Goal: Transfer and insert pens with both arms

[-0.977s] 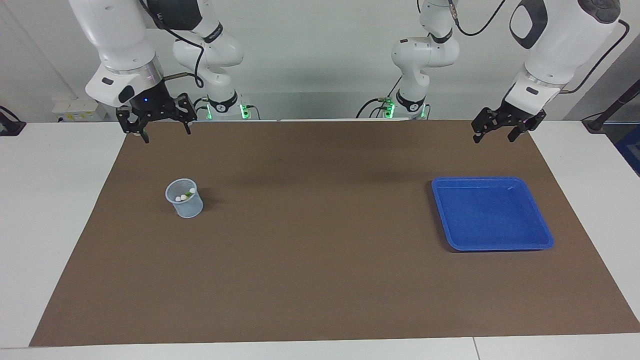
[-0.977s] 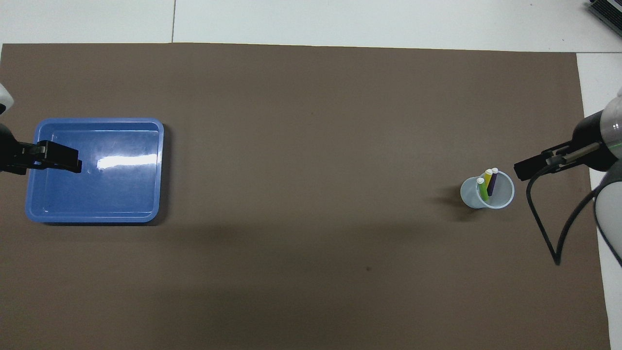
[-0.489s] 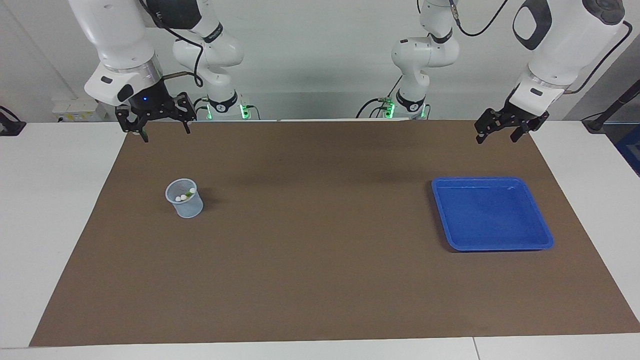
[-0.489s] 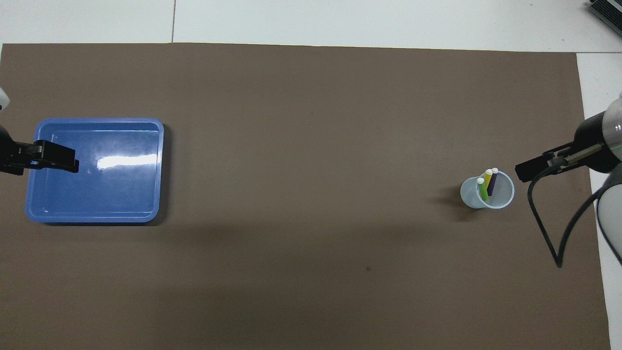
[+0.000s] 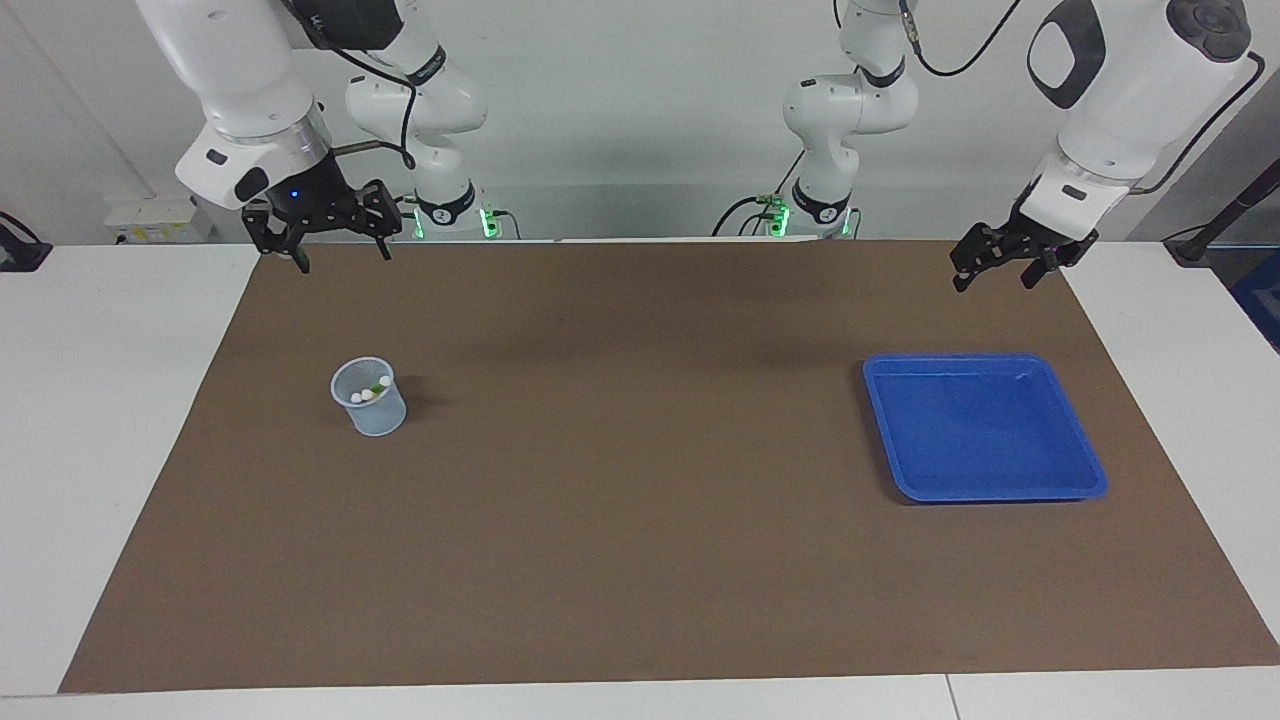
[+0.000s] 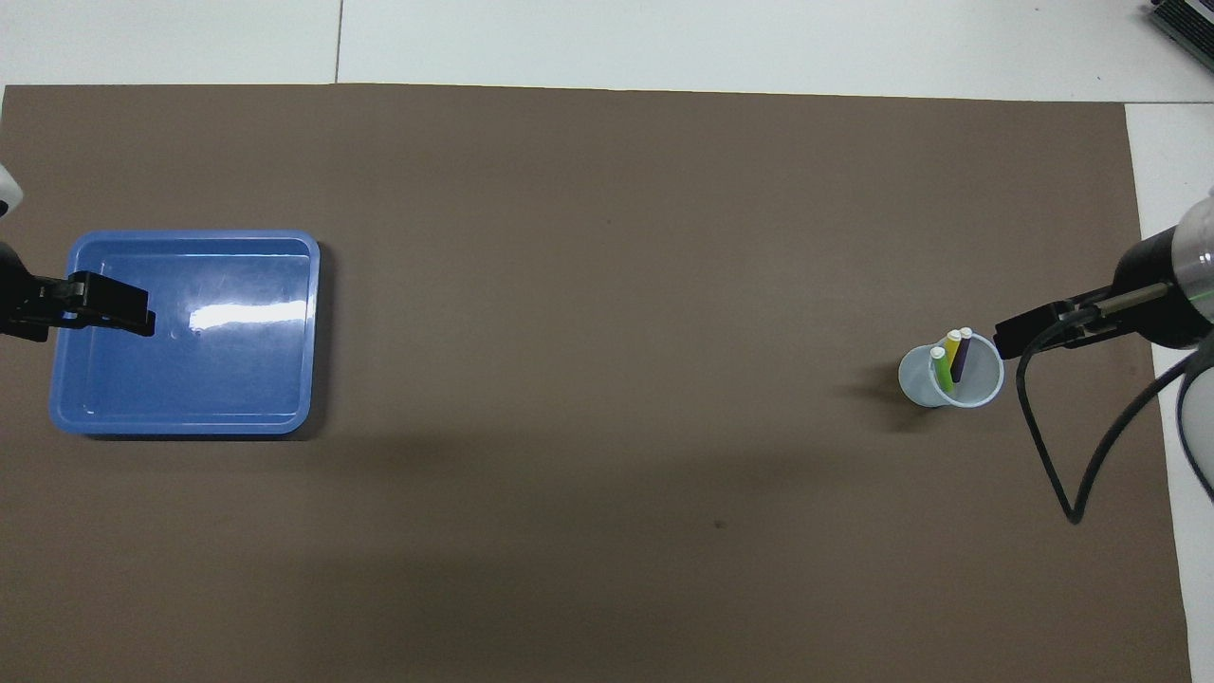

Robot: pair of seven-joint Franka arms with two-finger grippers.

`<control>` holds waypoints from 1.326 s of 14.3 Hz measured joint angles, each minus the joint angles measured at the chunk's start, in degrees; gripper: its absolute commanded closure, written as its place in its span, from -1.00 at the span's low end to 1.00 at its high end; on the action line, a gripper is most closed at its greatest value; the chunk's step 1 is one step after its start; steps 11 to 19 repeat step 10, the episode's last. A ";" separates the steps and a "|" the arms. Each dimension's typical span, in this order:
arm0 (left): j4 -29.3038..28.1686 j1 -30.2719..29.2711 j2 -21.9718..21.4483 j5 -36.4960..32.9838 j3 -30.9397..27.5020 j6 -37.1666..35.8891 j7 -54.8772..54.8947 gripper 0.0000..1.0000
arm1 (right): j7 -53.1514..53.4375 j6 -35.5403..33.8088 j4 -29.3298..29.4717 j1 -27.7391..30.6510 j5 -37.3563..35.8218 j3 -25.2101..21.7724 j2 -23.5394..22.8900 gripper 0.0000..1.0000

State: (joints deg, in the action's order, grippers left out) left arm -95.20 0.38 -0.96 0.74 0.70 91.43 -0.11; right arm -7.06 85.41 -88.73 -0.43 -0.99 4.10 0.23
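three pens (image 6: pixel 952 360) standing in a clear cup (image 5: pixel 370 400), left of centre in the facing view.
blue tray (image 5: pixel 985 425) at centre right; right hand (image 5: pixel 338 245) upper left and left hand (image 5: pixel 992 270) upper right, both raised, spread, holding nothing.

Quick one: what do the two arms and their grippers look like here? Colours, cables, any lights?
Both arms are glossy white jointed shells with a silver ring at the wrist. The left gripper and right gripper are black, with linked two-finger jaws. The right wrist shows a small green light. Black cables loop along both arms, and the left arm's upper shell has a dark oval panel.
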 measured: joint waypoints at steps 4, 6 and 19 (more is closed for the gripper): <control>0.13 0.00 0.00 0.00 0.16 0.00 0.00 -1.00 | 0.17 1.39 0.13 0.00 0.09 0.00 0.00 -1.00; 0.19 0.00 0.00 0.00 0.20 0.01 0.00 -1.00 | 0.17 1.39 0.13 0.00 0.09 0.00 0.00 -1.00; 0.30 0.00 0.00 0.00 0.21 0.01 0.00 -1.00 | 0.17 1.39 0.13 -0.01 0.09 0.00 0.00 -1.00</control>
